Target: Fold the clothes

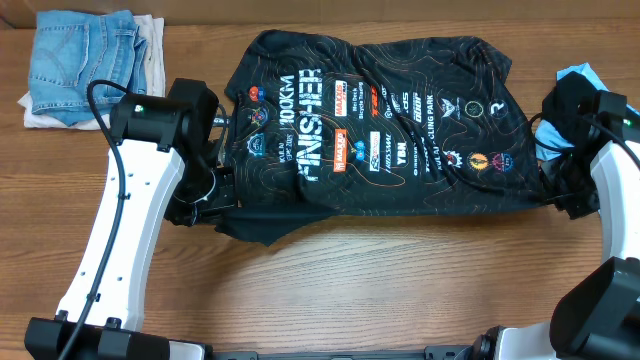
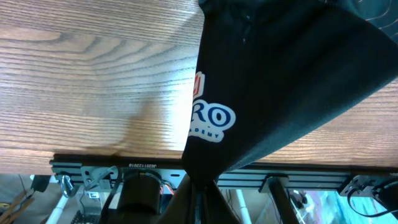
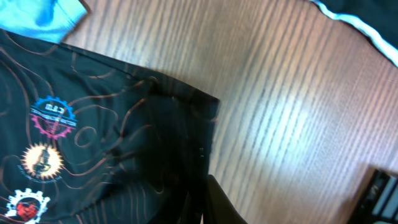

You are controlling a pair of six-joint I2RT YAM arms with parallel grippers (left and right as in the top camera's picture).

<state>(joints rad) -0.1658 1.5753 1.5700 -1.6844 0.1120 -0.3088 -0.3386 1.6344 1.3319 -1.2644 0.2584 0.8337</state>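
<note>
The black jersey [image 1: 400,110] with white "100KM FINISHER" lettering and colourful logos lies spread across the middle of the table. My left gripper [image 1: 222,195] is shut on its lower left edge. In the left wrist view the black fabric [image 2: 280,81] rises taut from the closed jaws of that gripper [image 2: 200,202]. My right gripper [image 1: 558,190] pinches the jersey's right edge. In the right wrist view the cloth [image 3: 93,143] runs down between the fingers of the right gripper [image 3: 200,208]. A black-and-light-blue garment [image 1: 580,75] lies bunched at the far right, partly under the right arm.
Folded blue jeans [image 1: 85,55] sit on a white cloth [image 1: 150,45] at the back left corner. The wooden table [image 1: 400,280] shows bare in front of the jersey. A metal rail [image 2: 298,177] runs along the table's edge. Light-blue fabric [image 3: 43,15] shows beside the jersey.
</note>
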